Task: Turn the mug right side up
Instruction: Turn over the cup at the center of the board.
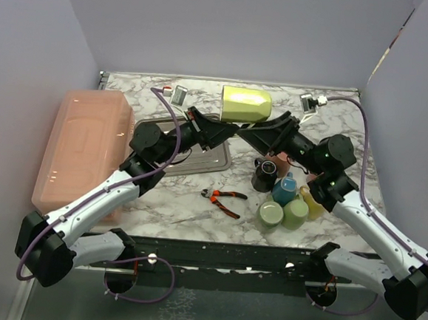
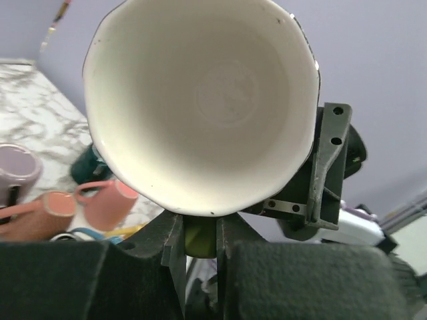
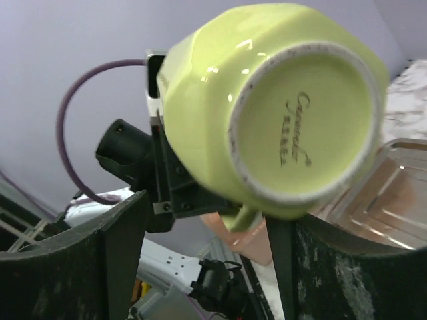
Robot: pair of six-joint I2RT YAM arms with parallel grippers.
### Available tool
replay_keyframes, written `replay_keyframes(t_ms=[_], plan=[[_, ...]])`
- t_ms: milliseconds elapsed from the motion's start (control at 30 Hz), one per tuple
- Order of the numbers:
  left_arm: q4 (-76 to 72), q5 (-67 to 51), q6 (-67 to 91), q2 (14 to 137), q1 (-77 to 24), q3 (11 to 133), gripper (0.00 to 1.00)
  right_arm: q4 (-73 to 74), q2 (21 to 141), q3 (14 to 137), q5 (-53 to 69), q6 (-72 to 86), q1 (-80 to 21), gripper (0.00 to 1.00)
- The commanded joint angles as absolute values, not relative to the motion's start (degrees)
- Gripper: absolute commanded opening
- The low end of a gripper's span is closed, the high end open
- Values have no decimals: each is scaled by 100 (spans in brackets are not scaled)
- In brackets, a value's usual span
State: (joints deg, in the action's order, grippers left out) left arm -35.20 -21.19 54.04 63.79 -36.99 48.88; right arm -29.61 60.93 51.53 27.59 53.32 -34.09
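Finding: the mug (image 1: 246, 105) is off the table (image 1: 168, 201), held in the air above the far middle. It lies on its side, with its mouth toward the left arm and its base toward the right.

Left gripper (image 2: 200, 235): clenched on the handle (image 2: 200, 240), which shows as a yellow-green sliver between the fingers. This is the only grip on the mug.

Right gripper (image 3: 207, 219): jaws spread wide to either side of the handle and released. No pad can be seen touching it.

Recommendation: the step in hand appears to be the handover to the left gripper, ahead of the wrist roll that brings the mouth upward. The handle grip is narrow, so roll slowly and keep the mug level against swing. The right arm should back clear before the roll, because its fingers flank the handle.

Surroundings:
- The tray (image 1: 212, 162) lies below and to the left.
- A pink bin (image 1: 82, 142) stands at the far left.
- The pliers (image 1: 224, 198) lie at the near centre.
- A cluster of cups (image 1: 283, 199) sits beneath the right arm.

Obstruction: the cups crowd the right side. The bare marble near the pliers looks the safer spot to set the mug down.
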Motion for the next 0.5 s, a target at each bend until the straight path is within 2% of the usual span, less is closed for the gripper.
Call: replay_keyframes(t_ms=[0, 267, 467], plan=[[-2875, -1605, 4553, 5975, -3595, 5550, 0, -2115, 5605, 4869, 1936, 4728, -3349, 74], [-498, -107, 3135, 6113, -3586, 6329, 0, -599, 4987, 4661, 828, 4339, -3349, 74], [1215, 1827, 2455, 6587, -3586, 6674, 0, -11, 4992, 4707, 335, 4143, -3349, 74]])
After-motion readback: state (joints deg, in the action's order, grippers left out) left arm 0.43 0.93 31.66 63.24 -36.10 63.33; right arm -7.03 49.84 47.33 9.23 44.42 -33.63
